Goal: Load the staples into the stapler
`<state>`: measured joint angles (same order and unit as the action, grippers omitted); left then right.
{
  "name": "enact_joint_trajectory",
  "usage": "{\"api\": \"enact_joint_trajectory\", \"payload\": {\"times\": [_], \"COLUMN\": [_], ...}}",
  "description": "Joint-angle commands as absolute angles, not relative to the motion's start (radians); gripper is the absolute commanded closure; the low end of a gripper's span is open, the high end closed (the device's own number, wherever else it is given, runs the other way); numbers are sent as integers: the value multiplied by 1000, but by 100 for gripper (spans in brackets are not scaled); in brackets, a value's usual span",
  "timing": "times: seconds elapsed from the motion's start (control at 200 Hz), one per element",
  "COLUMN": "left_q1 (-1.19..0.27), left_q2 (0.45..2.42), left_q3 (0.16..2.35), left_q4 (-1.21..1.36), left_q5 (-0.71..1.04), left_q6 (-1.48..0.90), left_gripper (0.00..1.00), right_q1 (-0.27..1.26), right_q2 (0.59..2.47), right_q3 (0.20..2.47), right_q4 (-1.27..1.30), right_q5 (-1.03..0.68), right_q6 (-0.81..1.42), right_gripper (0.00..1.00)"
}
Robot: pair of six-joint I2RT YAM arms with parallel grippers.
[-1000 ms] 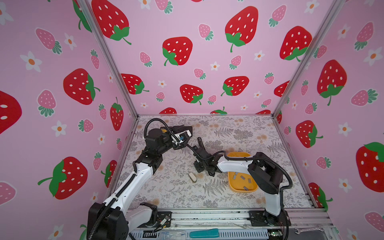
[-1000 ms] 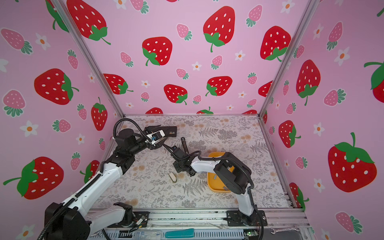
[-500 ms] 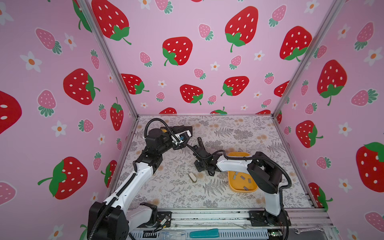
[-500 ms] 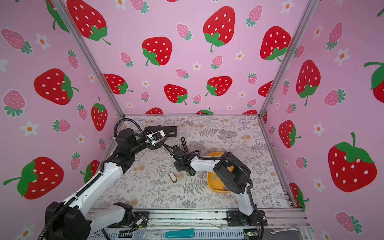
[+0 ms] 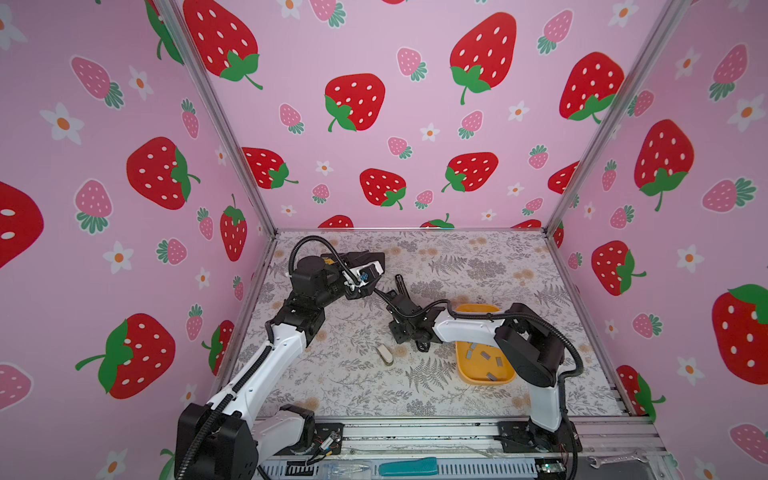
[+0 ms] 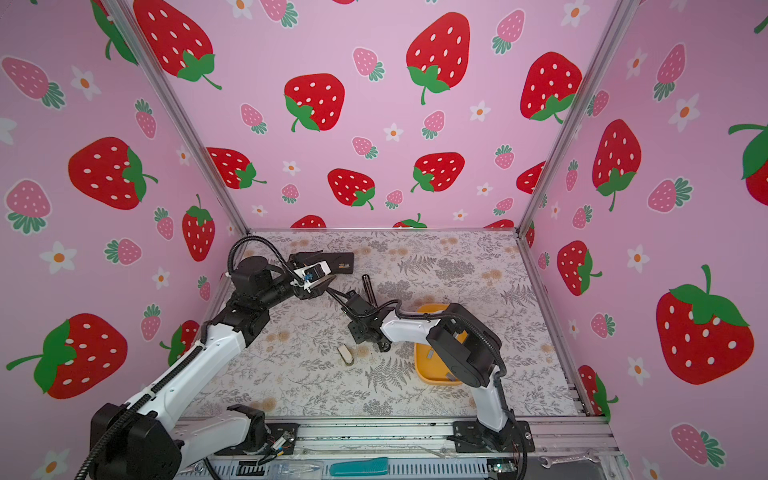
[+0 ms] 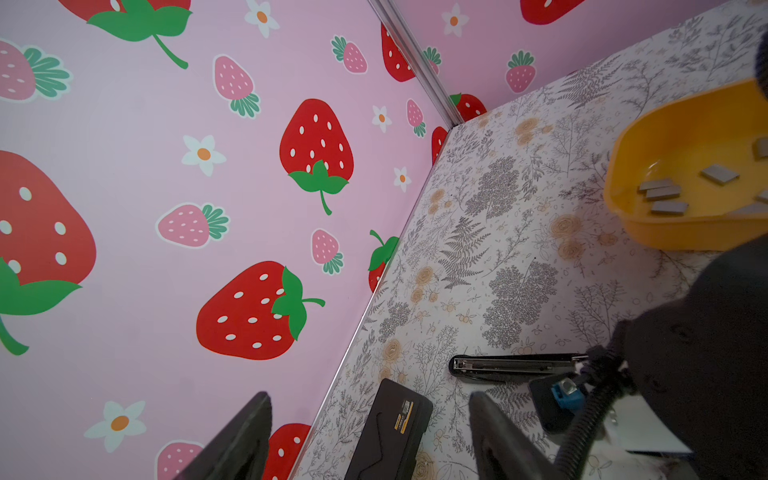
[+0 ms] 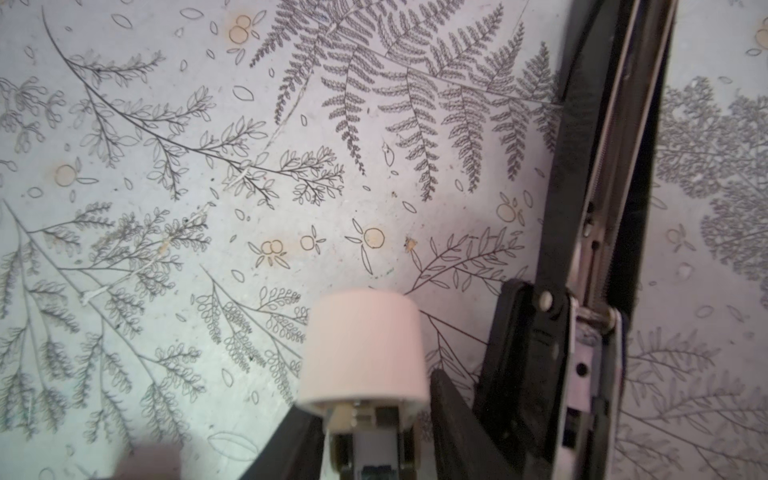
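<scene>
Fern-print surface (image 5: 478,266), strawberry walls (image 5: 395,124). Staples (image 5: 485,355) (grey strips) — loose in yellow tray (image 5: 473,308), lower right in both top views. Black stapler (image 7: 515,365), open, mid-surface. Left jaws: wide apart, empty. Right jaws — beside stapler, flanking a white block (image 8: 361,345); grip cannot be told.

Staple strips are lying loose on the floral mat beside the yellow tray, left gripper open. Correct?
Not quite. The staple strips lie inside the yellow tray, on its floor, not loose on the floral mat beside it; the left wrist view shows this plainly. The rest holds: the left gripper is open.
</scene>
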<state>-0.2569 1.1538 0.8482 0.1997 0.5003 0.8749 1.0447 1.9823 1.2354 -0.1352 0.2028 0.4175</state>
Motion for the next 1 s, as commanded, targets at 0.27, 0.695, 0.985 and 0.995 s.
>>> {"api": "enact_joint_trajectory", "payload": {"times": [0.27,0.695,0.985,0.995], "left_q1": [-271,-335,-503,-510], "left_q2": [1127,1107,1214,1221], "left_q3": [888,1103,1050,1052], "left_q4": [154,-495,-788,-797], "left_q5": [618,805,568,557], "left_q6": [887,1176,1399,1402], "left_gripper": [23,24,27,27], "right_q1": [1027,843,786,785], "right_q2": [1798,1434,1328,1328], "right_q3": [1165,912,820,819], "right_q4": [-141,15,73,74], "right_q5": [282,207,230,230], "right_q6": [405,485,518,518], "right_gripper": [54,54,54,54]}}
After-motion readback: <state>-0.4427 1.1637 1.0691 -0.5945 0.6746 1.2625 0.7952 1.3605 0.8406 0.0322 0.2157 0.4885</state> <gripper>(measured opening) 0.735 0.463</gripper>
